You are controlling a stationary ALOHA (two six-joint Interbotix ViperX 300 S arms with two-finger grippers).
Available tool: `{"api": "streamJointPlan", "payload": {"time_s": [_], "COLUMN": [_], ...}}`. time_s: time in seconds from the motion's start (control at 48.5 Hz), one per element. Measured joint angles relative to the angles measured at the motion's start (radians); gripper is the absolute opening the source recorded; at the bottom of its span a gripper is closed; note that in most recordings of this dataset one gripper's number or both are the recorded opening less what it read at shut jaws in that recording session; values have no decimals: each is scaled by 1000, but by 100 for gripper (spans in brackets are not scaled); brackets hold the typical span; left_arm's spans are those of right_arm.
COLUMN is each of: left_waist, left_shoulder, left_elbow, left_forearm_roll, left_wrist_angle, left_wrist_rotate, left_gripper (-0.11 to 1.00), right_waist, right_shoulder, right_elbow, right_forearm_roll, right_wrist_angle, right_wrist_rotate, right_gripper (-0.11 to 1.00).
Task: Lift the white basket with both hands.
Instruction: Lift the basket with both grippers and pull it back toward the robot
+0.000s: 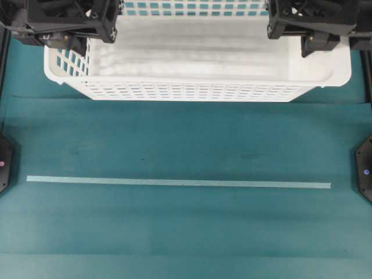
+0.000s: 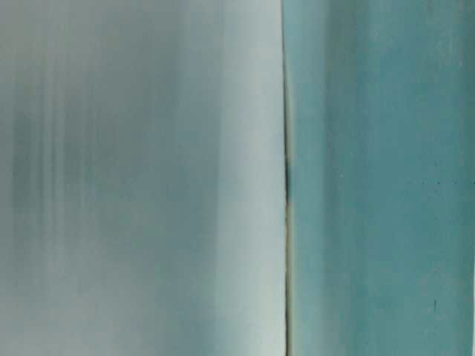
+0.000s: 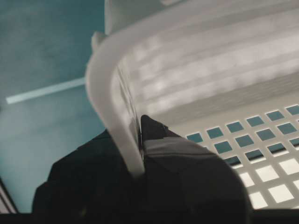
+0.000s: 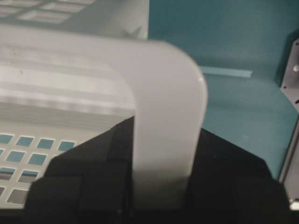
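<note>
White basket [image 1: 197, 64] sits at the far edge of the bench [image 1: 186, 151], spanning nearly the full width between both arms; far wall cut off at the top of the overhead view. It looks raised off the teal surface, a shadow line running under its near wall, though contact can't be confirmed. Left gripper [image 1: 72, 35] is at the basket's left end wall, right gripper [image 1: 311, 38] at the right end wall. Left wrist view: black fingers [image 3: 154, 133] closed on the rolled rim [image 3: 100, 88], one inside the wall, one outside. Right wrist view: rim [image 4: 170, 107] runs down between the two black fingers [image 4: 93, 158], clamped on both sides. White tape strip [image 1: 179, 182] lies across the bench nearer the front edge, well apart from the basket. Table-level view is a blur, unreadable.
</note>
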Motion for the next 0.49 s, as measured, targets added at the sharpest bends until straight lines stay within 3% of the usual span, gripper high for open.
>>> {"api": "streamJointPlan", "payload": {"time_s": [0.247,0.495], "left_waist": [0,0], "left_shoulder": [-11,-97], "left_elbow": [161,362], "left_forearm_roll": [0,0], "left_wrist_angle": [-40,-190], "left_wrist_rotate": [0,-9], "left_gripper": [-4,-4], "right_waist": [0,0], "right_shoulder": [-11,-77], "right_elbow": [110,330], "right_forearm_roll": [-6,-8], "right_wrist_angle": [-34,-195], "right_wrist_rotate": [-29,-40], "right_gripper": [20,20]}}
